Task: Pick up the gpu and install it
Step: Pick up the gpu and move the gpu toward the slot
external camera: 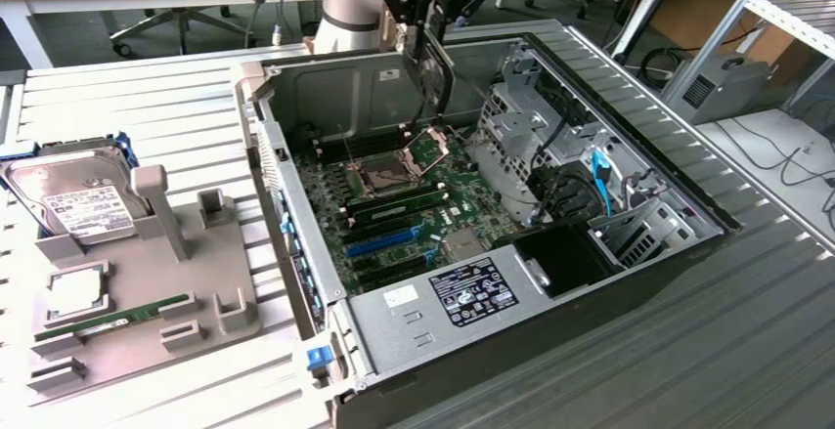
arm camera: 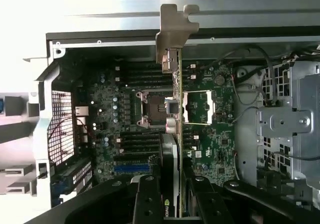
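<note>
The gpu is a thin black card that hangs edge-down above the open computer case, over the motherboard's back part near the open CPU socket. My gripper is shut on the card's upper edge. In the wrist view the gpu shows edge-on between my fingers. Its pale metal bracket points away from me, above the case's far side wall. The card is clear of the board and touches no slot.
A grey holder tray sits on the exterior view's left with a silver hard drive, a CPU and a green RAM stick. Inside the case a drive cage and cables stand on the exterior view's right.
</note>
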